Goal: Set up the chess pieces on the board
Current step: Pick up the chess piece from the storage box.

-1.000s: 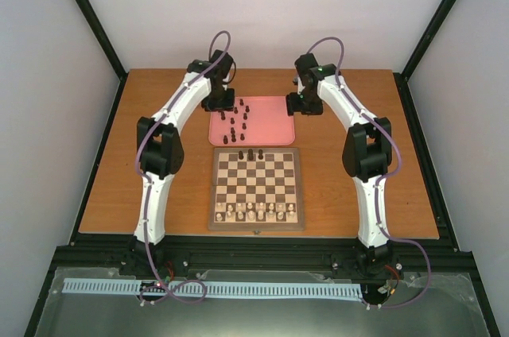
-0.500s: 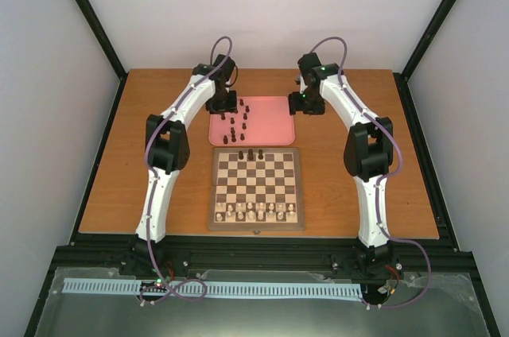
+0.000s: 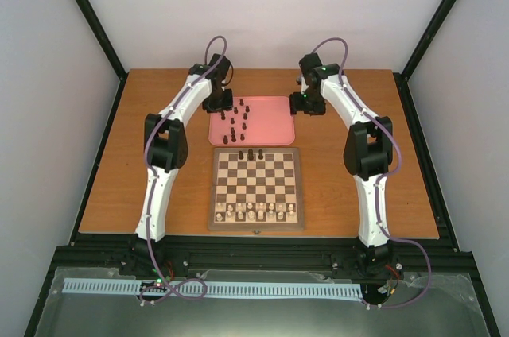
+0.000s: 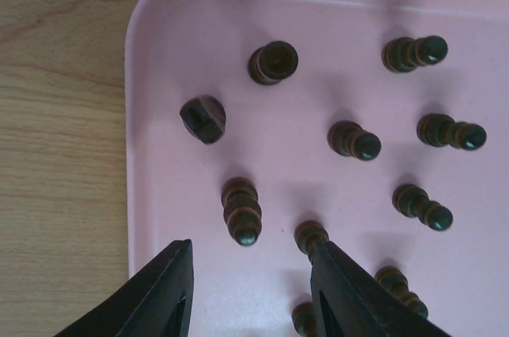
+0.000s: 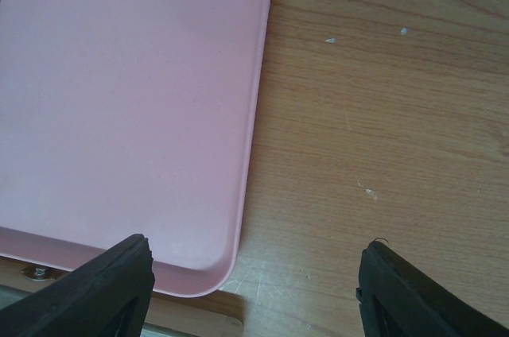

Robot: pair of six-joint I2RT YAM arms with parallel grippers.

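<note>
Left arm (image 3: 163, 154) edged inward; left fingers (image 4: 159, 297) parted, empty, partly hiding chess pieces (image 4: 310, 234); right fingers (image 5: 103, 281) parted, empty.

You're working in what looks like a robotics lab cell: white panels (image 3: 270, 11) in black framing (image 3: 89, 15) box in a wooden table (image 3: 111, 194), with the left arm (image 3: 157, 186) and right arm (image 3: 370, 194) bolted along its near rail (image 3: 262, 256).

White arms (image 3: 155, 202) w/ blk joints (image 3: 165, 150), purple cables (image 3: 219, 36).
</note>
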